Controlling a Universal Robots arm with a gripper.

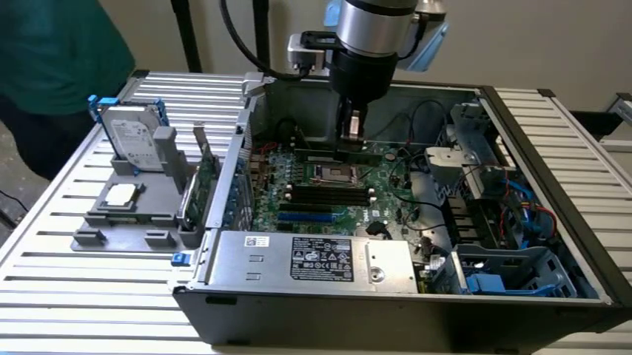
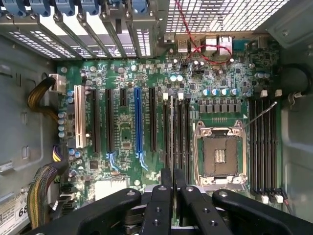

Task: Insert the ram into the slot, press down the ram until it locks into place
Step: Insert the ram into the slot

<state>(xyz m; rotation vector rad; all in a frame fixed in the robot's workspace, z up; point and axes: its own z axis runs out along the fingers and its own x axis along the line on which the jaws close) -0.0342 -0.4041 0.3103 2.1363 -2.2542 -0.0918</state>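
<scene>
Ram [image 1: 336, 157]: held level and edge-down above the motherboard [image 1: 380, 185], inside the open PC case [image 1: 395, 296]. Looked not yet seated.
End effector [image 1: 351, 142]: closed on ram, gripping approx. mid-length.
Slot [image 2: 177, 139]: in the black bank next to the CPU socket [image 2: 220, 154], straight below the end effector.
Long axis: ram ran parallel w/ slot. In wrist view its thin edge lay along the bank.
Offset: none evident sideways. Contact w/ slot couldn't be told.

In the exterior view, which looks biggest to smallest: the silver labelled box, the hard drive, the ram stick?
silver labelled box
hard drive
ram, long but very thin
</scene>
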